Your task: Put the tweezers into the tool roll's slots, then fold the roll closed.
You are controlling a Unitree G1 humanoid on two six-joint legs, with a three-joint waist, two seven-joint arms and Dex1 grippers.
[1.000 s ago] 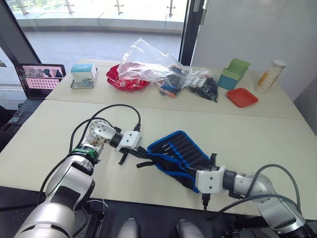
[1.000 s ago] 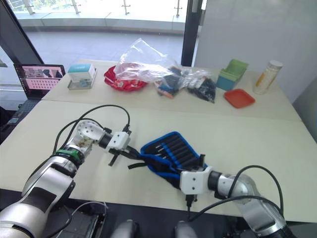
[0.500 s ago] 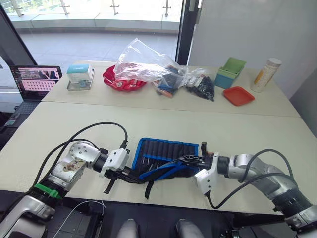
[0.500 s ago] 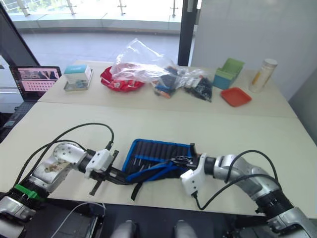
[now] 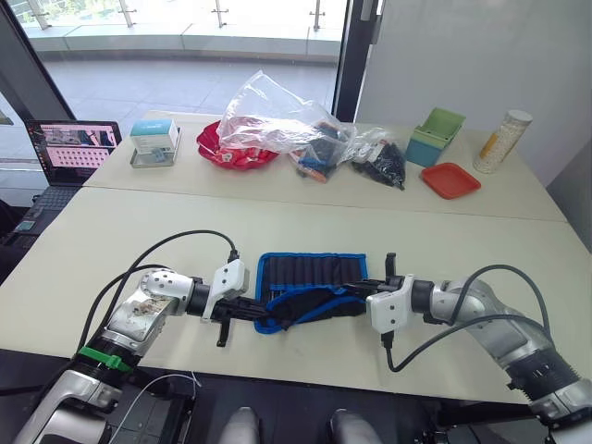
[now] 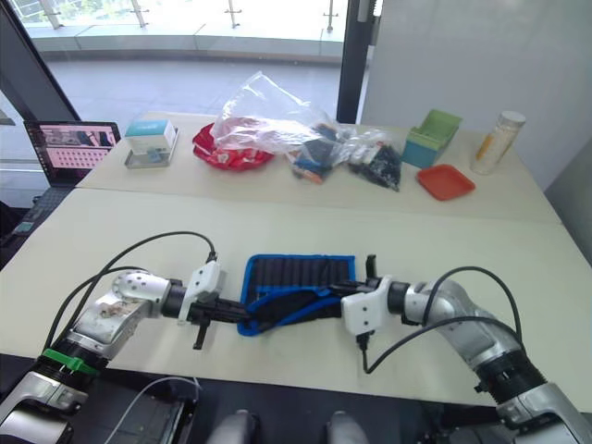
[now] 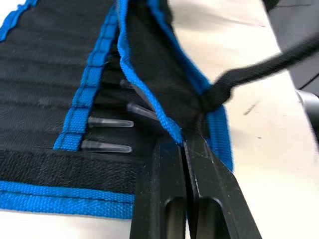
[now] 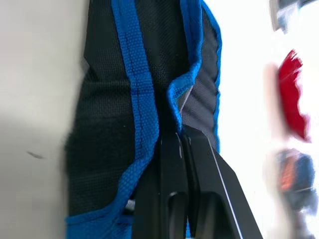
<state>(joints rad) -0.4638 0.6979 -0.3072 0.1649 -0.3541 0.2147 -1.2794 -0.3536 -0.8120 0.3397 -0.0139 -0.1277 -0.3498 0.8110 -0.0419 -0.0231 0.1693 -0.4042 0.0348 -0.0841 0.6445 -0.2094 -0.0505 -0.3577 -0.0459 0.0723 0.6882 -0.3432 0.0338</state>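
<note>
Both end effectors, left (image 7: 184,144) and right (image 8: 179,134), are clamped on the flat black fabric tool roll's (image 5: 310,277) blue edging; limp and light, it probably handles best by that stiffer binding.

The flat black fabric tool roll with blue edging (image 5: 310,285) lies at lower centre on the cream table (image 5: 444,240), between the left gripper (image 5: 256,310) and right gripper (image 5: 356,294), the clear plastic bag (image 5: 277,116) behind.

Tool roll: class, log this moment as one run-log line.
left gripper: shut on tool roll flap | right gripper: shut on flap's other end | tweezers: in slots | fold: underway
</note>
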